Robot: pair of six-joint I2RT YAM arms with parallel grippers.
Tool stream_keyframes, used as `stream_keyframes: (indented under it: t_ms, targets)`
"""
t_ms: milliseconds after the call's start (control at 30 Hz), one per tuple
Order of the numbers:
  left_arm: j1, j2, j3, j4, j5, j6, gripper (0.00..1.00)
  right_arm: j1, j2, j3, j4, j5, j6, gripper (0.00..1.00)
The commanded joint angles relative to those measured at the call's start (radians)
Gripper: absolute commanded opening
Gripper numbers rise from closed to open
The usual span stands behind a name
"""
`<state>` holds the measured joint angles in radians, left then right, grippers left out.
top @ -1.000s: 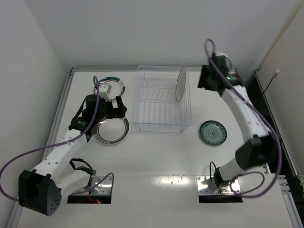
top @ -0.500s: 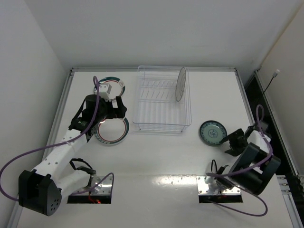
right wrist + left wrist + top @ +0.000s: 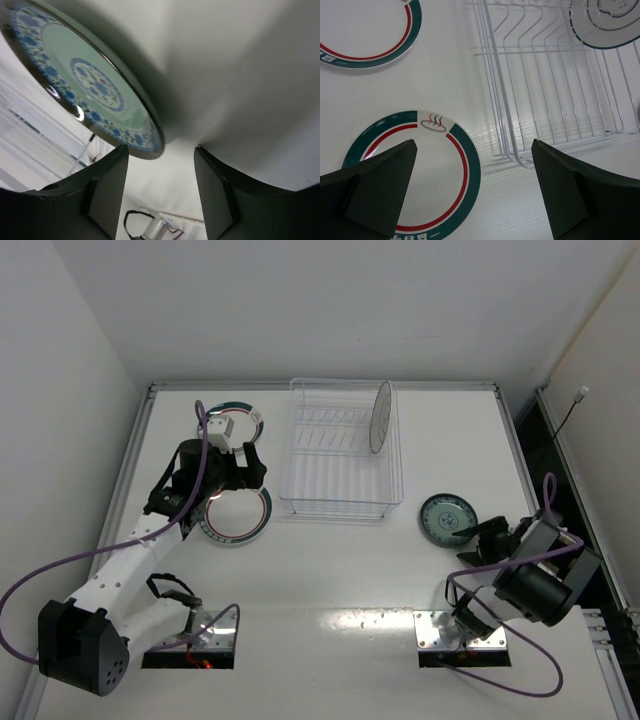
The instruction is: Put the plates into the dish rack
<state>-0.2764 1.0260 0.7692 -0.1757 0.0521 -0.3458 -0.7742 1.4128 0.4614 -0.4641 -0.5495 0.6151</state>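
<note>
The clear dish rack (image 3: 340, 465) stands at the table's middle back. A white grey-rimmed plate (image 3: 381, 417) stands upright in its right end and shows in the left wrist view (image 3: 607, 20). A white plate with red ring and green rim (image 3: 232, 520) lies left of the rack, under my open, empty left gripper (image 3: 252, 468); in the wrist view the plate (image 3: 415, 175) is below the left gripper (image 3: 475, 200). A small teal-rimmed plate (image 3: 236, 422) lies behind it. A small teal patterned plate (image 3: 448, 519) lies right of the rack. My right gripper (image 3: 482, 540) is open beside its near-right edge (image 3: 85, 80).
White walls close in the table at the left, back and right. The raised table rim (image 3: 150, 390) runs along the left and back. Purple cables (image 3: 60, 570) loop off both arms. The arm bases (image 3: 455, 632) sit at the near edge. The rack's front corner (image 3: 515, 157) is close to the left gripper.
My right arm has swung from right of the rack's right end down to the near right and folded low beside the teal patterned plate. The left arm has not moved.
</note>
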Motion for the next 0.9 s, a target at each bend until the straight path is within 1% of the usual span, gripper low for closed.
stream_keyframes:
  t_ms: [0,100,133,167,233,333,400,433,467,533,567,633,667,700,733,767,800,833,867]
  targets:
    - [-0.006,-0.014,0.035,0.021,-0.001,-0.002,0.99,0.033,0.028,-0.017,0.171,-0.033,0.095,0.52]
    - [-0.006,-0.014,0.035,0.021,-0.001,-0.002,0.99,0.058,0.077,-0.017,0.205,-0.023,0.120,0.52]
    - [-0.006,-0.014,0.035,0.021,-0.001,-0.002,0.99,0.058,0.089,-0.017,0.229,-0.038,0.132,0.29]
    - [-0.006,-0.014,0.035,0.021,-0.001,-0.002,0.99,0.068,0.100,-0.027,0.249,-0.047,0.132,0.16]
    - [-0.006,-0.014,0.035,0.021,-0.001,-0.002,0.99,0.069,0.132,-0.058,0.291,-0.070,0.159,0.00]
    - [-0.006,-0.014,0.035,0.021,-0.001,-0.002,0.99,0.069,0.141,-0.069,0.314,-0.090,0.149,0.00]
    - [-0.006,-0.014,0.035,0.021,-0.001,-0.002,0.99,0.069,0.089,-0.058,0.314,-0.090,0.149,0.00]
    - [-0.006,-0.014,0.035,0.021,-0.001,-0.002,0.99,0.081,0.007,-0.044,0.300,-0.090,0.149,0.00]
    - [-0.006,-0.014,0.035,0.021,-0.001,-0.002,0.99,0.099,-0.042,0.001,0.270,-0.080,0.149,0.00]
    - [-0.006,-0.004,0.035,0.021,-0.001,-0.002,0.99,0.130,-0.145,0.069,0.230,-0.020,0.163,0.00]
    - [-0.006,-0.004,0.035,0.021,-0.001,-0.002,0.99,0.175,-0.234,0.157,0.188,0.008,0.175,0.00]
    - [-0.006,0.005,0.035,0.021,-0.001,-0.002,0.99,0.240,-0.285,0.264,0.133,0.117,0.175,0.00]
    - [-0.006,0.005,0.035,0.021,-0.001,-0.002,0.99,0.280,-0.294,0.366,0.086,0.156,0.175,0.00]
    - [-0.006,0.005,0.035,0.021,-0.001,-0.002,0.99,0.358,-0.313,0.403,0.085,0.222,0.175,0.00]
    - [-0.006,0.005,0.035,0.021,-0.001,-0.002,0.99,0.398,-0.313,0.469,0.085,0.255,0.204,0.00]
    - [-0.006,0.005,0.035,0.021,-0.001,-0.002,0.99,0.439,-0.324,0.505,0.085,0.340,0.215,0.00]
    - [-0.006,0.005,0.035,0.021,-0.001,-0.002,0.99,0.531,-0.312,0.543,0.085,0.389,0.215,0.00]
    - [-0.006,0.005,0.035,0.021,-0.001,-0.002,0.99,0.579,-0.295,0.633,0.065,0.440,0.224,0.00]
    - [-0.006,0.005,0.035,0.021,-0.001,-0.002,0.99,0.631,-0.269,0.684,0.026,0.554,0.224,0.00]
